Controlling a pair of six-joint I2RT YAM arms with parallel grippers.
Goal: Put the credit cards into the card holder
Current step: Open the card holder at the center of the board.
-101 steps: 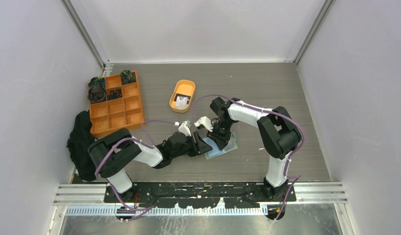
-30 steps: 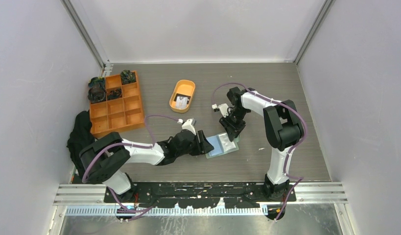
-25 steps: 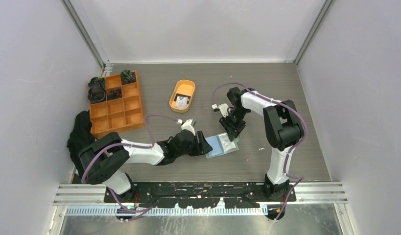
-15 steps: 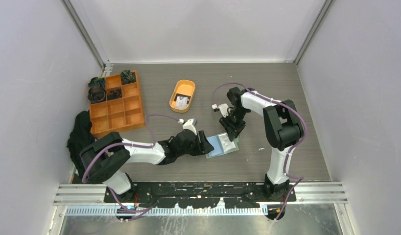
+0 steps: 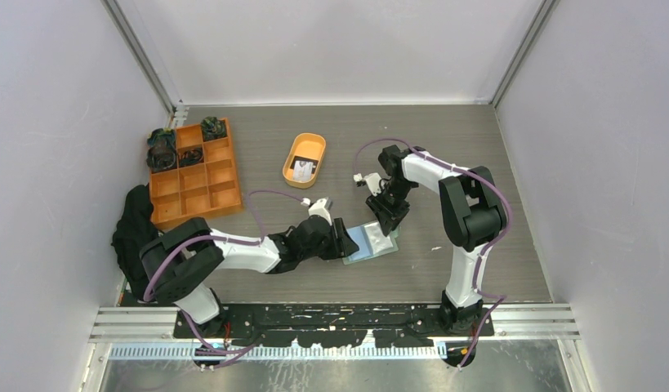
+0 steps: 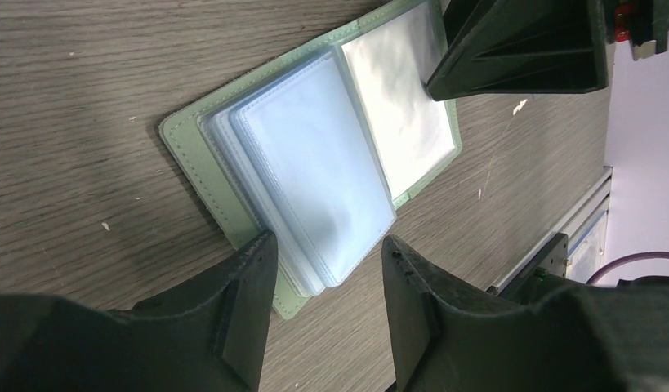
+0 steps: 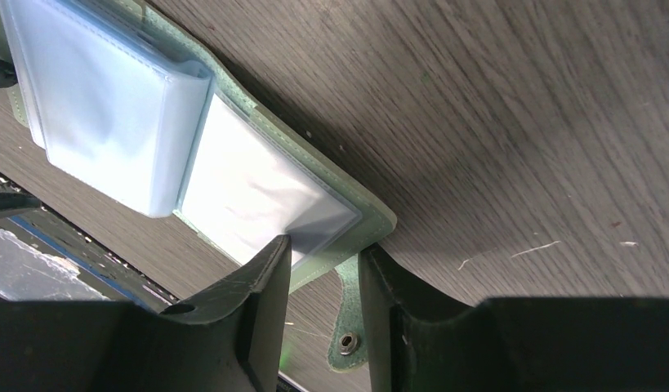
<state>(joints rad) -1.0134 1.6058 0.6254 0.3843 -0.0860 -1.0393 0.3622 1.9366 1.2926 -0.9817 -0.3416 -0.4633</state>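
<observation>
While both arms work at the open card holder, we judge the step in hand to be spreading and steadying it; the clear sleeves we can see look empty. It lies flat on the table between the arms, and the credit cards sit well apart in the orange tray. The left gripper stands half-wide astride the holder's near-left corner, clamping nothing. The right gripper is narrower, its jaws parted over the far-right edge by the snap tab. Next, we think one arm must pin a sleeve open while the other fetches a card. The holder's long axis runs near-left to far-right, tab end rightward
</observation>
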